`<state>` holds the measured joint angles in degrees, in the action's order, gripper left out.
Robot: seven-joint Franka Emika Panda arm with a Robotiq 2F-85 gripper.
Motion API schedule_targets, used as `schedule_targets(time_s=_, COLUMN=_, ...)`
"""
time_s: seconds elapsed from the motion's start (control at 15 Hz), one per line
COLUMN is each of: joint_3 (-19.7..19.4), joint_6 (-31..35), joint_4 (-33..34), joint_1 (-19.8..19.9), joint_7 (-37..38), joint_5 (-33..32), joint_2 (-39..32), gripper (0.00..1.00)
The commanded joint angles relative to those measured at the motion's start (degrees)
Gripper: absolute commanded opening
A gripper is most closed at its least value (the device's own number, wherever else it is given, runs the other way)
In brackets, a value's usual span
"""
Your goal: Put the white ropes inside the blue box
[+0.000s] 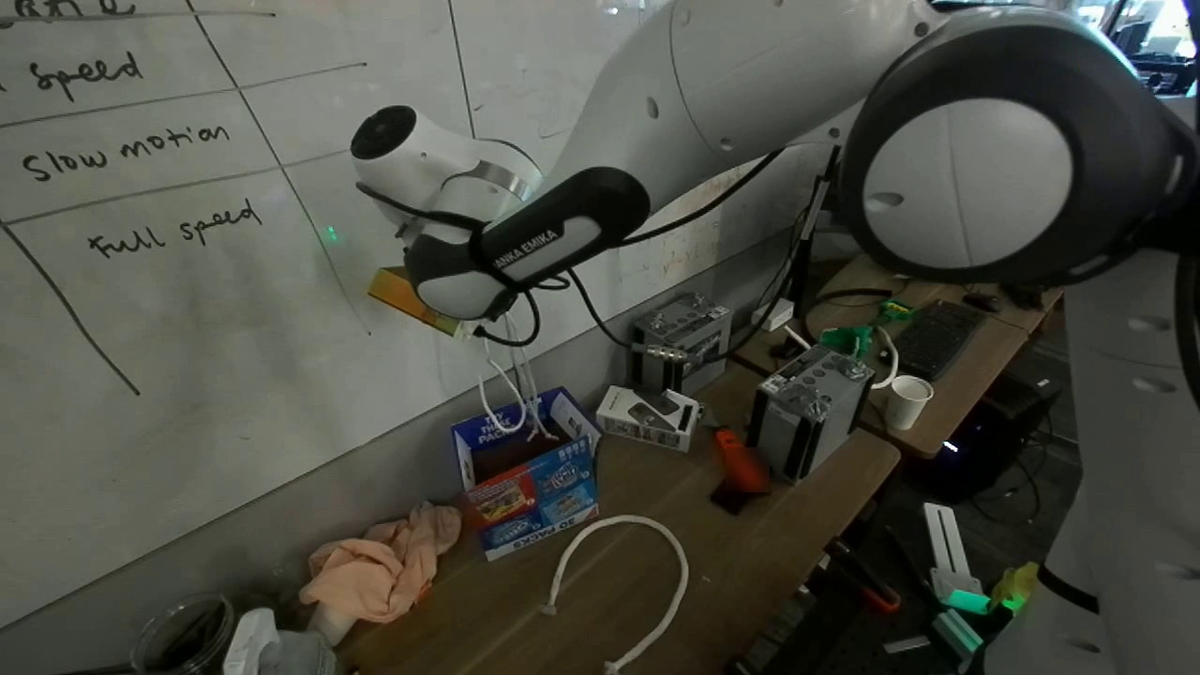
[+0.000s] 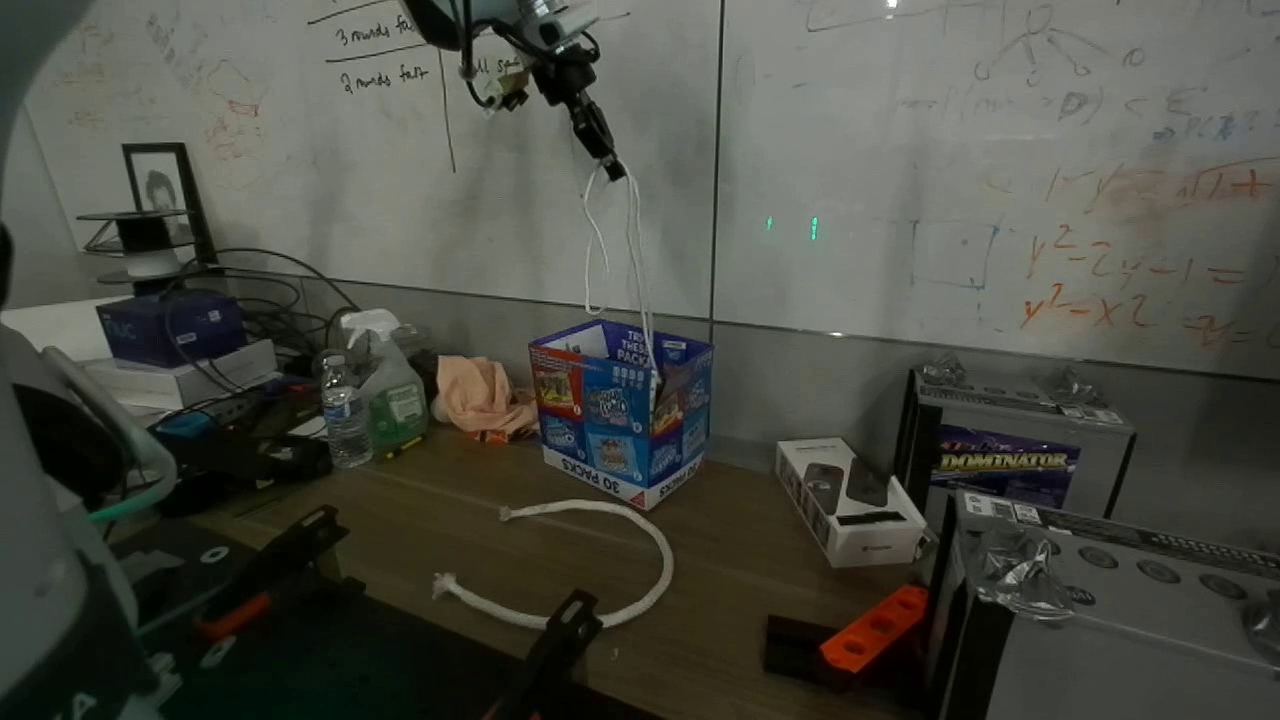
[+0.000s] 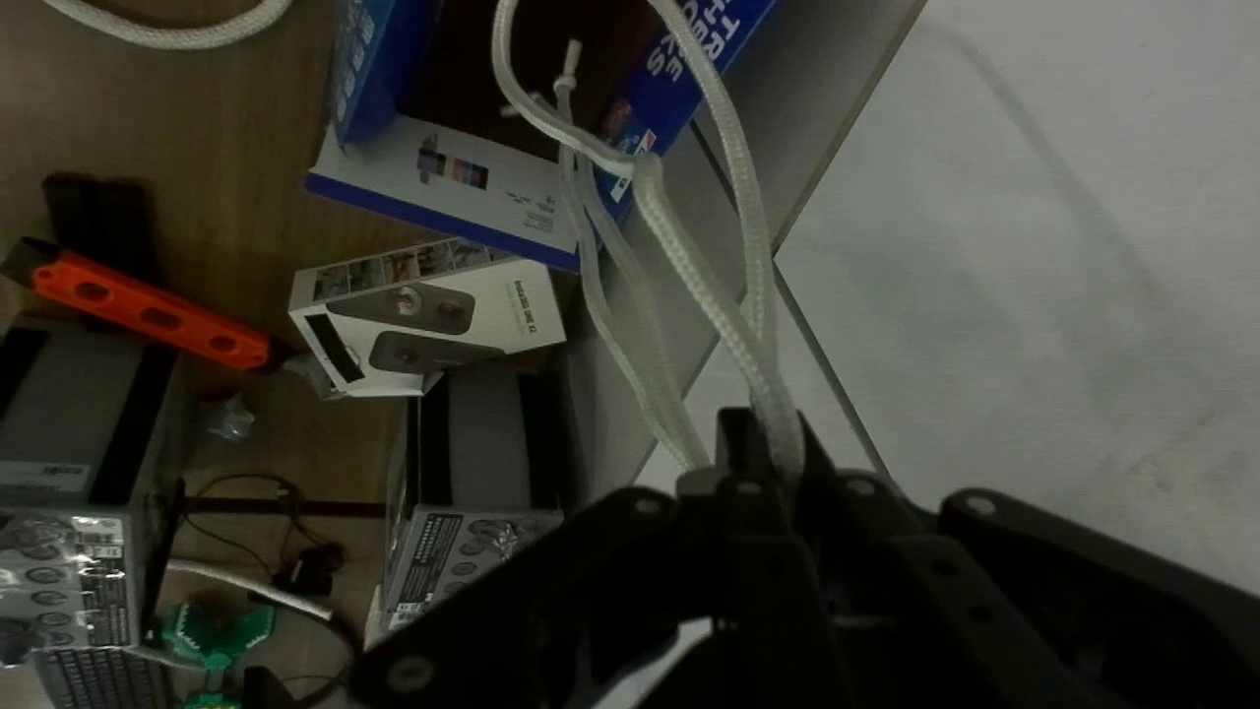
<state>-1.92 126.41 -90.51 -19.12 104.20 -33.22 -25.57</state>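
My gripper [image 2: 612,170] is shut on a thin white rope [image 2: 637,240], high above the blue box [image 2: 610,425]. The held rope also shows in the wrist view [image 3: 689,261], pinched between the fingertips [image 3: 773,448]. Its strands hang down; some lower ends reach the box opening, and a loop hangs higher. The box stands upright with an open top; it also shows in the other views [image 1: 539,502] [image 3: 386,74]. A thicker white rope [image 1: 686,562] lies curved on the table in front of the box [image 2: 668,565]. In an exterior view the arm hides the fingers.
A peach cloth [image 1: 380,567], a spray bottle [image 2: 393,395] and a water bottle [image 2: 344,415] stand beside the box. A white carton [image 2: 850,505], an orange tool [image 2: 875,628] and grey cases [image 2: 1010,440] are on the opposite side. The whiteboard [image 2: 850,170] rises behind. Black clamps [image 2: 560,640] are at the table edge.
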Motion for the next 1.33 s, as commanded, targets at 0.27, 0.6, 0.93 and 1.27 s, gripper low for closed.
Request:
schedule_targets(time_s=0.27, joint_3=-0.4, joint_6=1.0, joint_4=1.6, joint_1=0.7, joint_7=-1.1, joint_5=-0.8, joint_2=-2.9, gripper=0.06)
schedule_targets(time_s=0.6, joint_3=-0.7, joint_6=1.3, joint_4=2.5, joint_1=1.3, joint_7=-1.7, joint_5=-0.1, joint_2=-5.2, gripper=0.06)
schedule_targets(time_s=0.93, joint_3=-0.2, joint_6=2.0, joint_4=1.6, joint_1=2.3, joint_7=-7.6, joint_5=1.6, joint_2=-5.9, gripper=0.51)
schedule_targets(time_s=1.27, joint_3=1.2, joint_6=1.3, joint_4=-3.6, joint_1=4.0, joint_7=-18.9, joint_5=3.5, joint_2=-1.0, gripper=0.88)
